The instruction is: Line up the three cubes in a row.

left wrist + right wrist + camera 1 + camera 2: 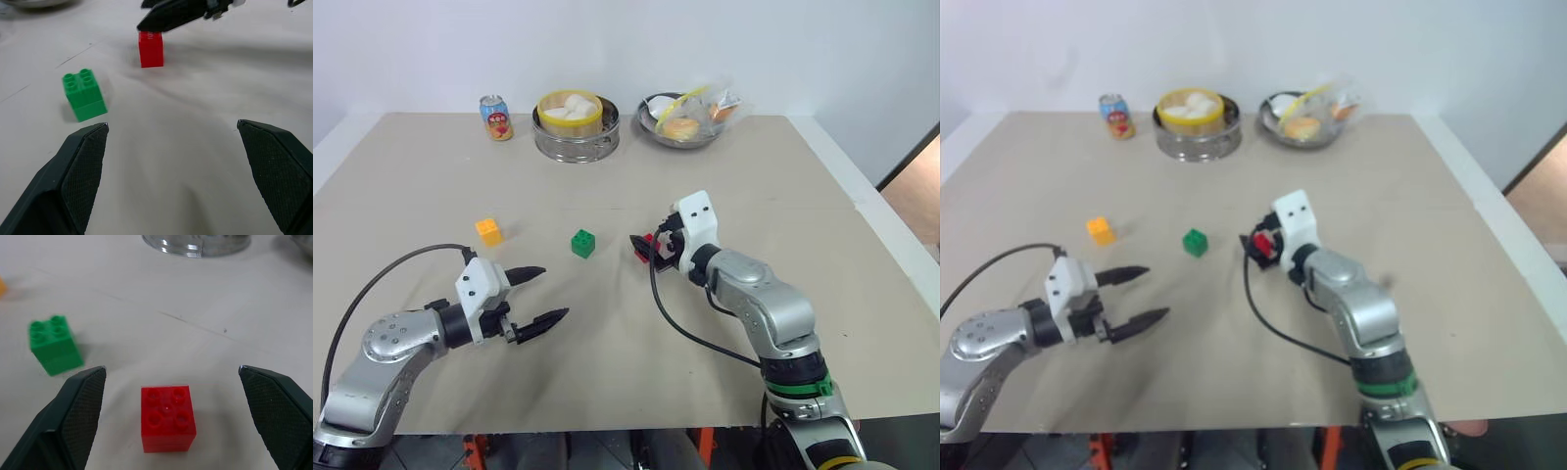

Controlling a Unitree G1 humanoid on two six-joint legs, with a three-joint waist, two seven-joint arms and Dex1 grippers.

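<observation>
Three cubes stand on the tan table (pixel 783 196). The orange-yellow cube (pixel 488 231) is at the left, the green cube (pixel 582 243) in the middle, and the red cube (pixel 167 417) to its right. My right gripper (pixel 171 367) is open and hangs just over the red cube, one finger on each side, touching nothing. The green cube (pixel 54 345) lies beyond its left finger. My left gripper (pixel 554 292) is open and empty, nearer the front edge, pointing toward the green cube (pixel 84 94) and the red cube (pixel 150 49).
Along the far edge stand a drink can (pixel 496 117), a steel steamer pot (pixel 575 125) with a yellow rim, and a metal bowl (pixel 688 119) of bagged food. Black cables loop from both wrists over the table.
</observation>
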